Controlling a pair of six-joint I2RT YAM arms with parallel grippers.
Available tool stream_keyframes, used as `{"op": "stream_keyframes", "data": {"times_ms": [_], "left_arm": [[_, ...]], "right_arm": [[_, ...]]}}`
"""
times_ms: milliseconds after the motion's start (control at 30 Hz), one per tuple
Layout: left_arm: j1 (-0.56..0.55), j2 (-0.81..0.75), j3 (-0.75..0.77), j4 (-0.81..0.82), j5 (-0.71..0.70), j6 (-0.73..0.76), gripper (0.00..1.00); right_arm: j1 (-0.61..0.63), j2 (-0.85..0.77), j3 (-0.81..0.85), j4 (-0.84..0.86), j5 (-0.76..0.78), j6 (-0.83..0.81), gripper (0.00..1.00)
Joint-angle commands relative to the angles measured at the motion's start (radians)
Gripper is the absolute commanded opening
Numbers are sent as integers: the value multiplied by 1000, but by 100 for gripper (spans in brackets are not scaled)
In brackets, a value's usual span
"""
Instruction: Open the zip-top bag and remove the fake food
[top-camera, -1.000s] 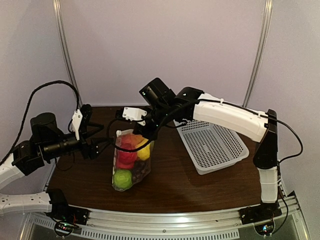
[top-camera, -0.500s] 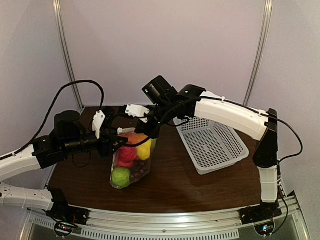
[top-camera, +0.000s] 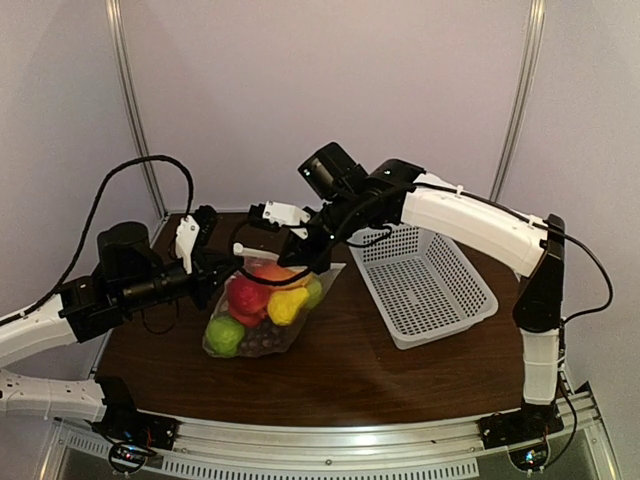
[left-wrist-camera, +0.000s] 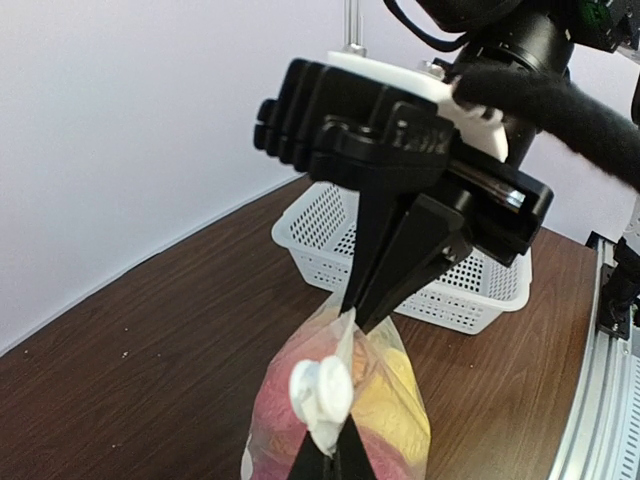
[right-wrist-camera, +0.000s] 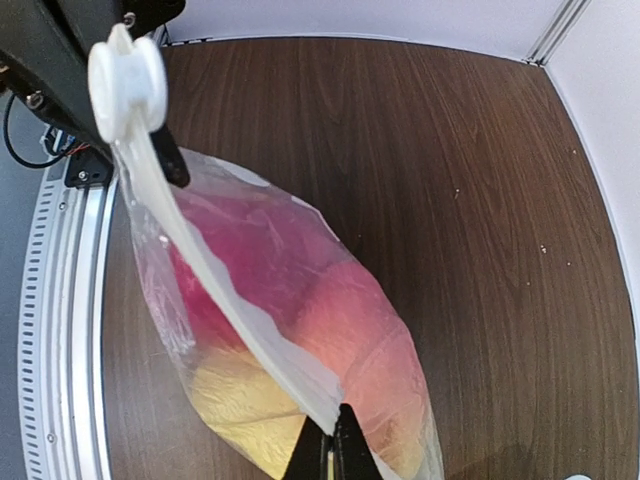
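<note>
1. The bag (top-camera: 262, 318) is held up by its top edge between the two pincers, over the left-middle of the desk (top-camera: 400, 380).
2. It leans toward the near left, and its lower end seems to rest on the wood.
3. The left pincer (top-camera: 236, 262) comes in roughly level from the left. Its jaws are pressed together on the bag's top strip, right by the white slider (left-wrist-camera: 320, 392).
4. The right pincer (top-camera: 298, 262) reaches over from the right and points down. Its jaws are pinched together on the same strip, toward the other end.
5. In the left wrist view, the right pincer's black fingers narrow to a point on the plastic just behind the slider.
6. In the right wrist view, the strip runs as one tight white band from the slider down to that pincer's own fingertips. I cannot tell whether the seal is parted anywhere along it.
7. The food (top-camera: 247, 296) is all inside the bag.
8. From above, a red piece sits high on the left, with an orange one above it and a yellow one to its right.
9. A green piece lies at the low end, with dark grapes just beside it. A second green piece shows at the right edge.
10. The basket (top-camera: 425, 285) sits on the desk to the right of the bag, apart from it, under the right arm.
</note>
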Motion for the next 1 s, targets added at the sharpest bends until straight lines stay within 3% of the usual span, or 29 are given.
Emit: {"op": "stream_keyframes", "data": {"times_ms": [0,167,267,533,867,967], "left_arm": [[5,9,-2,117,-8,35,0],[5,32,6,146,44,47,0],[5,43,12,149,68,50,0],[5,44,21,145,95,50,0],[5,41,23,141,92,58,0],[5,40,24,133,87,62,0]], "right_arm": [[-6,-52,45,-35,-155,-25,6],[-6,-46,82,-2,-240,3,39],[-6,-21,121,30,-269,35,46],[-6,52,201,76,-376,111,46],[-5,87,207,73,-404,109,46],[-6,91,200,72,-422,105,40]]}}
